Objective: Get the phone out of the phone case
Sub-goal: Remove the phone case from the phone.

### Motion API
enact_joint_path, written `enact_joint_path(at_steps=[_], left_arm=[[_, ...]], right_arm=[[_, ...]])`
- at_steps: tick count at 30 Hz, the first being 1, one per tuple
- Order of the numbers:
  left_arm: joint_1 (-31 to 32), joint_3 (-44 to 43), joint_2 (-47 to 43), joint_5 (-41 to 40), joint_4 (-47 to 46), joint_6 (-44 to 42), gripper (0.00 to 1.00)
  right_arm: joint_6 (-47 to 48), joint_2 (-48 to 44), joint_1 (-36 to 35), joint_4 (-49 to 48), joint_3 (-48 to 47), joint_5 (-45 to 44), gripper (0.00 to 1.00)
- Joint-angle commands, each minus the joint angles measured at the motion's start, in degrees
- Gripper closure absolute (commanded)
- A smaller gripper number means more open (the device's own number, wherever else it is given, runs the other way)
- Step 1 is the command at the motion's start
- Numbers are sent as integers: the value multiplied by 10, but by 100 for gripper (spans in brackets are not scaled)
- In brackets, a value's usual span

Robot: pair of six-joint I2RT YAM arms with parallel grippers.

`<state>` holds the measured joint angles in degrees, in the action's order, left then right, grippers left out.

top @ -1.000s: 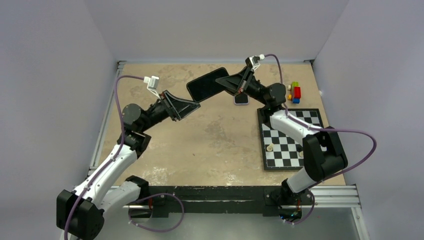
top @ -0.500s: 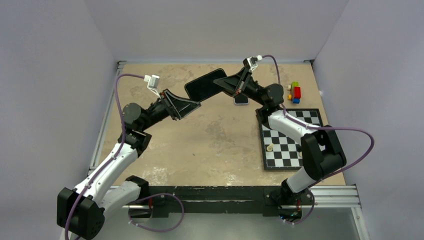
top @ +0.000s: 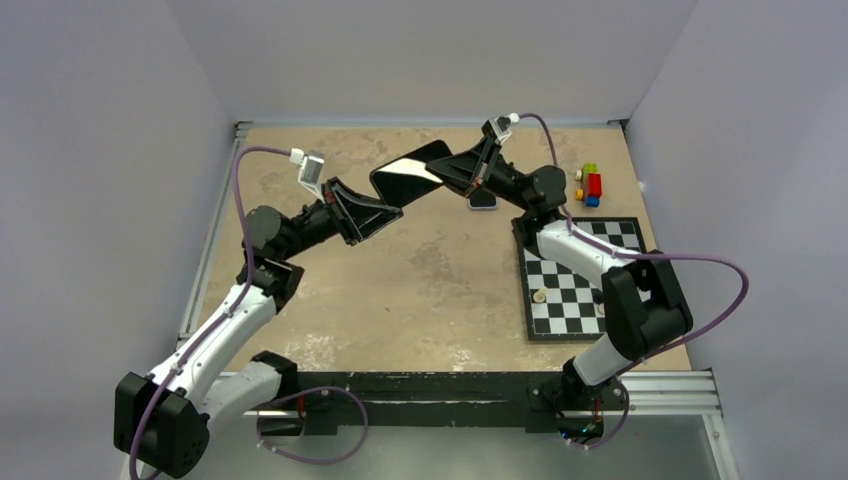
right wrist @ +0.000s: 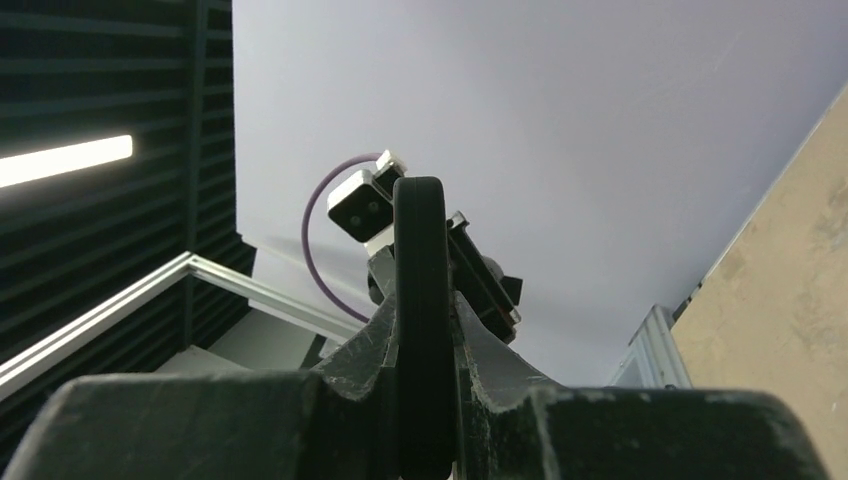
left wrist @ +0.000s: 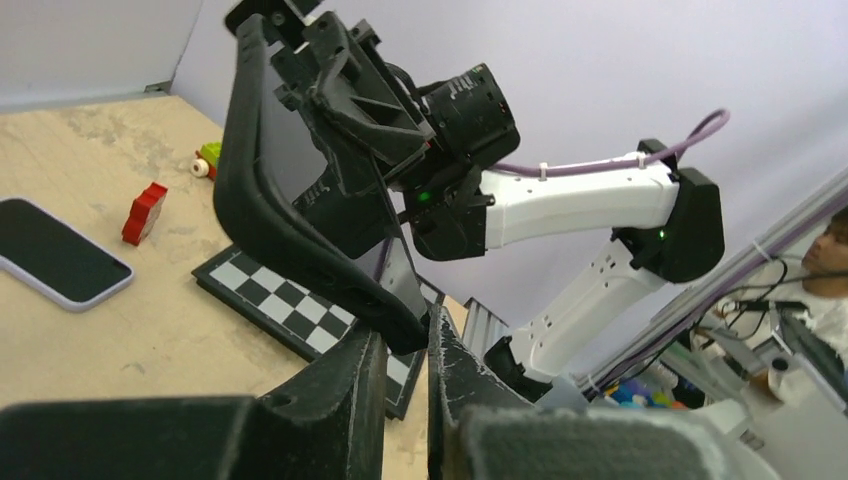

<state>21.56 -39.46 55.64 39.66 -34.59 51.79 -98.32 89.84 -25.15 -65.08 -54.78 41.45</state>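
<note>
A phone in a black case [top: 408, 170] hangs in the air over the far middle of the table, between both grippers. My left gripper [top: 388, 207] is shut on the case's lower corner. In the left wrist view the black case rim [left wrist: 262, 190] curves down into my left gripper [left wrist: 407, 345], and it looks bent away from the phone's body there. My right gripper [top: 440, 172] is shut on the opposite end. In the right wrist view my right gripper [right wrist: 424, 400] clamps the cased phone [right wrist: 422, 290], which shows edge on.
A second phone in a lavender case [top: 483, 199] lies screen up on the table behind the right gripper, and it also shows in the left wrist view [left wrist: 60, 255]. A chessboard [top: 580, 280] with a pale piece [top: 538, 296] lies at the right. Coloured bricks [top: 591, 185] sit beyond it.
The held phone has shifted slightly left and tilted, so its screen now catches light. My right gripper has kept its hold, and my left gripper has just closed on the case.
</note>
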Motion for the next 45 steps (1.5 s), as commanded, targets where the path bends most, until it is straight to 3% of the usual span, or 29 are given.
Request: enact_joint_path(at_steps=[1,6,11,14,16,21,23,26,28,30,33,38,42,45], left_arm=[[1,-19,38,88,-42,-157,100],[1,-19,39,134,-53,-196,100],[1,-33,46,28,63,-205,100],[0,-46,62,-42,139,-146,100],[0,-45,77,-44,149,-102,100],[0,14,77,-55,37,36,100],[1,15,79,-69,33,90,100],[0,27,83,-95,-7,183,95],[1,34,85,-97,-45,217,85],[2,32,79,-86,-26,182,75],[6,23,50,-65,79,79,57],[9,13,-52,-68,249,-79,15],[8,-14,-106,-46,309,-139,15],[7,-43,-124,-14,338,-171,23]], right_arm=[[-117,-25,-14,-22,-15,78,100],[-168,-31,-13,-106,35,86,100],[-160,-55,-15,-129,58,76,100],[-138,-65,-16,-127,53,78,100],[-133,-64,-15,-155,51,72,100],[-197,6,-14,-332,14,51,100],[-224,39,-14,-383,-18,58,100],[-225,60,-11,-388,-58,101,100],[-205,58,-5,-372,-75,128,100],[-159,43,4,-314,-77,144,100],[-92,24,25,-229,-74,167,100],[-46,17,52,-178,-68,192,100],[12,6,61,-107,-74,223,100],[44,-7,68,-66,-79,247,100]])
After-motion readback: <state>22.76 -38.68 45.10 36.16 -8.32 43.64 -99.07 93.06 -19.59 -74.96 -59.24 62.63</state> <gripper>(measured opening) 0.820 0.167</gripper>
